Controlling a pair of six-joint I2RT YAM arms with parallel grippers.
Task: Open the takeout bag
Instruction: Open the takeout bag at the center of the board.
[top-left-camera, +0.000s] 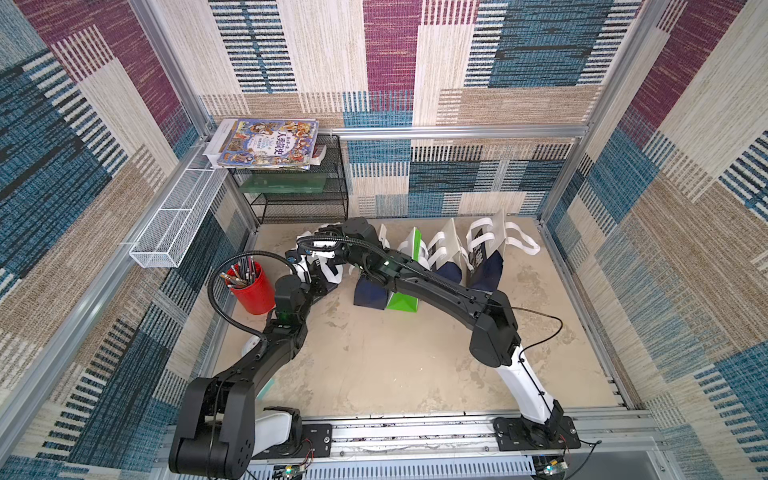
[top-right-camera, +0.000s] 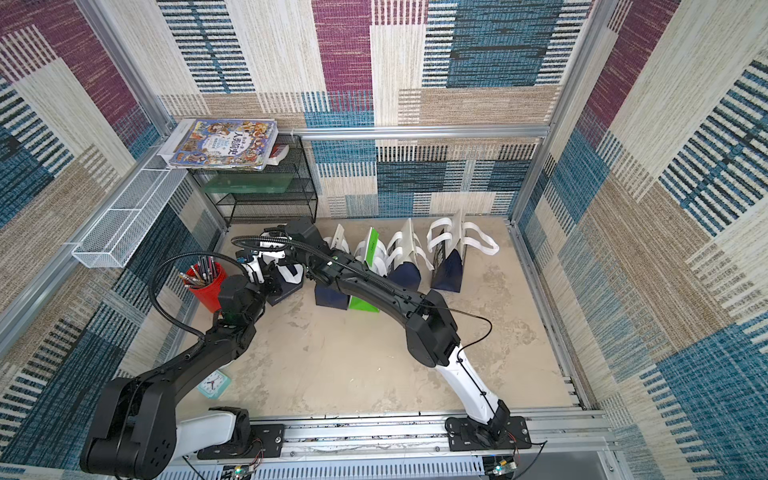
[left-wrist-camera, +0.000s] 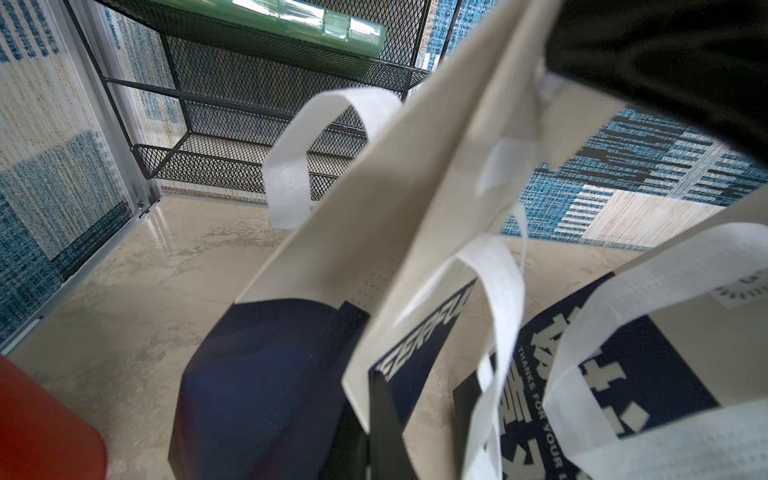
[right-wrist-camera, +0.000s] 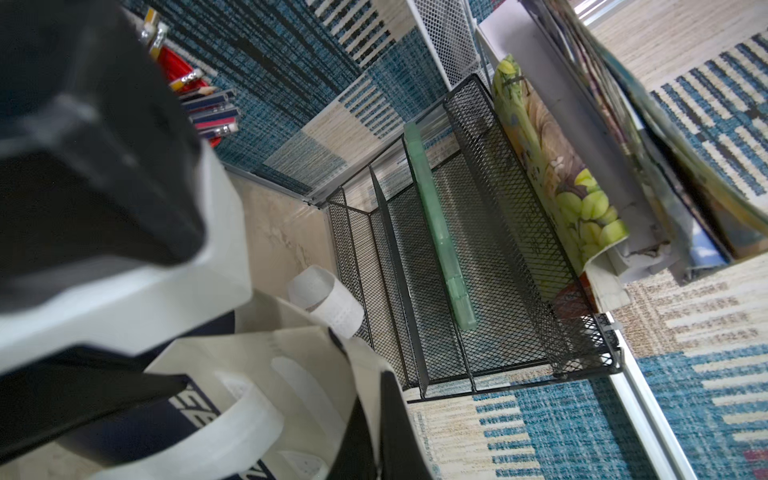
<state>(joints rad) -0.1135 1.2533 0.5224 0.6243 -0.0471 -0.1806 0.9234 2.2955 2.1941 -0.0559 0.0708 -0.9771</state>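
left gripper (left-wrist-camera: 370, 432): pressed together, pinching a white wall of the takeout bag (top-right-camera: 291, 277) near its top.
right gripper (right-wrist-camera: 374, 436): pressed together too, pinching the white top of the same bag.
takeout bag: navy bottom, white handles - on the table (top-left-camera: 395, 365), at the left end of a row of bags (top-left-camera: 486, 270).
nearby: red cup (top-left-camera: 255, 297) just beside it - wire shelf (top-left-camera: 299, 199) behind.

The takeout bag (left-wrist-camera: 374, 216) is looking like smooth, stiff paper, its white handles (left-wrist-camera: 289, 178) showing a fine dimpled texture. The black rack (left-wrist-camera: 249, 79) is showing painted metal mesh; the tabletop (left-wrist-camera: 137, 274) is gleaming smooth; the red cup (top-left-camera: 254, 293) is looking like plastic; the walls (top-left-camera: 390, 54) are appearing rough, woven.
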